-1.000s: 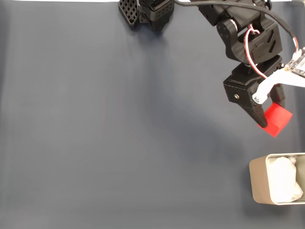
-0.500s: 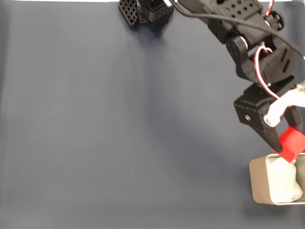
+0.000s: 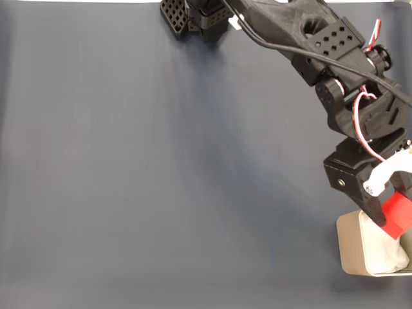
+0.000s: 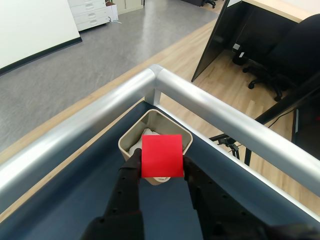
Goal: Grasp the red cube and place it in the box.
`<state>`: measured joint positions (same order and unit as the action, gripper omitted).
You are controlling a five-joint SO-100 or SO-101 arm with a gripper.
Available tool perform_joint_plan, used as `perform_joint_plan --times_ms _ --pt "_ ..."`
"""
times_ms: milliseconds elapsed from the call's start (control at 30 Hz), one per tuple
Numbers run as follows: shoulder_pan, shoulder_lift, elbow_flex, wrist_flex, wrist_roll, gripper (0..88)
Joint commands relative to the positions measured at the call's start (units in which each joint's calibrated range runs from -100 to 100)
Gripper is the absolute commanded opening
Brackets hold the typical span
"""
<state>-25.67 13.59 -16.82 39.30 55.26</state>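
Red cube (image 4: 161, 155): clamped between your fingers (image 4: 131, 167), hanging over the box (image 4: 131, 134).
Handling: likely light and rigid; the matte faces should not slip.
Hold: opposite flat sides, as you have it now.
Box (image 3: 351, 243): thin-walled, something white and crumpled inside, at the tabletop (image 3: 161, 174) corner; release gently.

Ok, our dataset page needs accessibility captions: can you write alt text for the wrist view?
The gripper holds the red cube between its black fingers, over the open beige box at a corner of the dark blue table. A metal rail edges the table, with office floor beyond.
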Motion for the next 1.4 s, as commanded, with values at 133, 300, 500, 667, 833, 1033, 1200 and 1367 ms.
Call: perform_joint_plan --times_ms 133,300,500,667,833,1033,1200,1367 --pt "-0.18 2.79 -7.73 -0.2 0.15 6.9" --pt "-0.4 4.52 -9.28 -0.37 0.15 7.0" --pt "-0.47 6.17 -10.65 -0.45 0.05 7.0" --pt "-0.47 7.47 -11.65 -0.45 -0.39 7.1" --pt "-0.47 8.94 -13.11 -0.45 -0.63 7.1" --pt "-0.47 10.33 -14.57 -0.45 -0.73 7.2" --pt "-0.47 11.19 -15.76 -0.45 -0.78 7.3" --pt "-0.47 11.63 -16.21 -0.53 -0.78 7.4"
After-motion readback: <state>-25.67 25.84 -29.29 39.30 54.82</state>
